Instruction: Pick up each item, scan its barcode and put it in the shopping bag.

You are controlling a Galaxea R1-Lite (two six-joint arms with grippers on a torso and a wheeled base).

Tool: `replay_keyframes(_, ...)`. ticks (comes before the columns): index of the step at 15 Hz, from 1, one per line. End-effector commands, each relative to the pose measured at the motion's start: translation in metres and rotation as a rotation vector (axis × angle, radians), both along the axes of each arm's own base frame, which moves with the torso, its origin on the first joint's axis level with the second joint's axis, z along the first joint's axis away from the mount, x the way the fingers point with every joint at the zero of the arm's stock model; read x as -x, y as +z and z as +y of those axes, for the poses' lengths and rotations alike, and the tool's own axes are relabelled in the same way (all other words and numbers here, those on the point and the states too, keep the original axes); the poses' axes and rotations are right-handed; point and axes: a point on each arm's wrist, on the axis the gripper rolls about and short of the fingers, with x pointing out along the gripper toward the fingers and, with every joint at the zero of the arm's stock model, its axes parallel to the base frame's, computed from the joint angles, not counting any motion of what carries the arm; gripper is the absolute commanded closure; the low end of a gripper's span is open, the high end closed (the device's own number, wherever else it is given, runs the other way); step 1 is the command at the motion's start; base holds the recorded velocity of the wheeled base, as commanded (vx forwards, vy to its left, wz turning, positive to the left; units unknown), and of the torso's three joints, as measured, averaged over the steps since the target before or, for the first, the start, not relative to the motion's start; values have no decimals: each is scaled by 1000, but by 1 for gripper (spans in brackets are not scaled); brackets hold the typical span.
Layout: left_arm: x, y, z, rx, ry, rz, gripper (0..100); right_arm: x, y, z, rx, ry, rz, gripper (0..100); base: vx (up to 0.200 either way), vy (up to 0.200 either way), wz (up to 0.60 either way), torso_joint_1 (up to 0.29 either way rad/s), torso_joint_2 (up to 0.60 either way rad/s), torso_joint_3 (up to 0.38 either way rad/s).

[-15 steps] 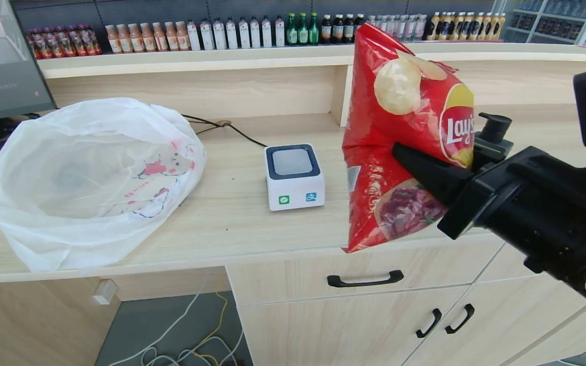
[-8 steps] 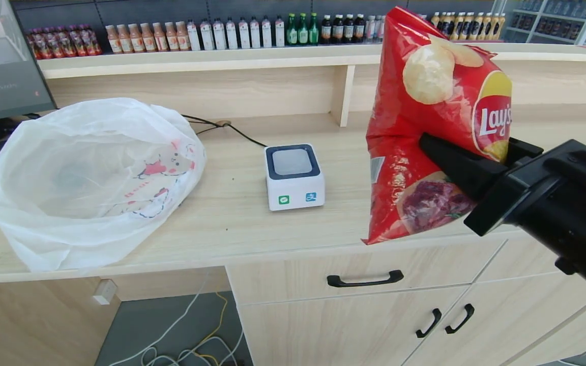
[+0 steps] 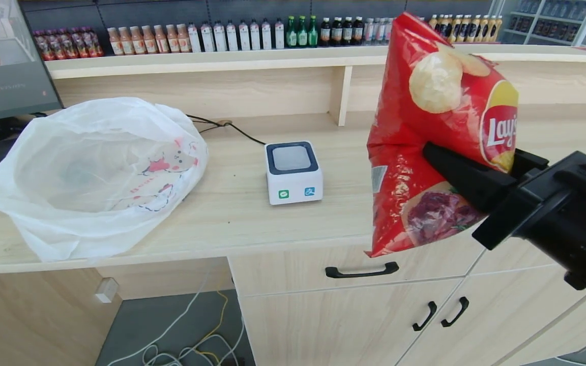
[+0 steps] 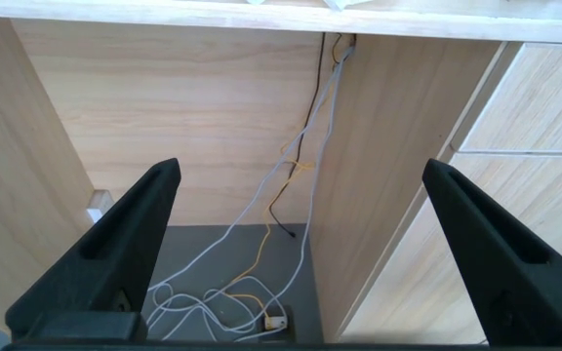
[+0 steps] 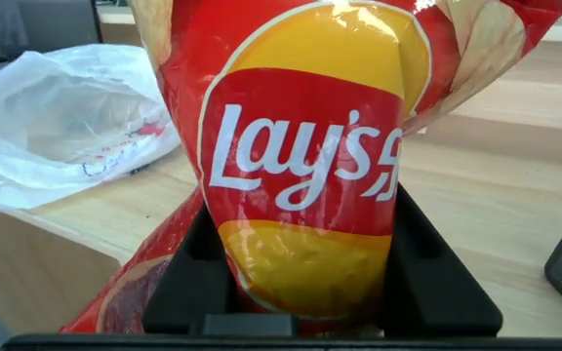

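Observation:
A red chips bag (image 3: 435, 137) hangs upright in the air to the right of the scanner, over the counter's front edge, with my right gripper (image 3: 476, 170) shut on its middle. In the right wrist view the chips bag (image 5: 310, 166) sits pinched between the black fingers (image 5: 437, 273). The small white barcode scanner (image 3: 293, 172) stands mid-counter with its grey window facing up. A white plastic shopping bag (image 3: 97, 173) lies open on the counter's left part. My left gripper (image 4: 301, 253) hangs open below counter level, facing the wooden recess and cables.
A dark monitor (image 3: 3, 61) stands at the far left. Bottled drinks (image 3: 252, 33) line the raised shelf behind the counter (image 3: 232, 223). Drawers and cupboard doors with black handles (image 3: 361, 272) sit below. Loose cables (image 3: 191, 345) lie on the floor.
My right gripper carried the chips bag to the right. The head camera shifted a little in the last half second.

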Motion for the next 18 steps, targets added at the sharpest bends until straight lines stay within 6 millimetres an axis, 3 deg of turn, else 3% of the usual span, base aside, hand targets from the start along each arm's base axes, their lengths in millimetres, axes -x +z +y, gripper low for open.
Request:
replay_keyframes(1,0,0,0,-1,0,0,0,-1,-2,-1,-1,-5,10,100,0,200,0,-7,-2,7)
replay_keyframes(13,0,0,0,-2,0,0,0,8,-7,-21,0,-47,9,100,0,200,0,4,3,3)
replay_keyframes(18,0,0,0,-2,0,0,0,3,0,-17,61,-72,-39,100,0,0,0,0,0,0)
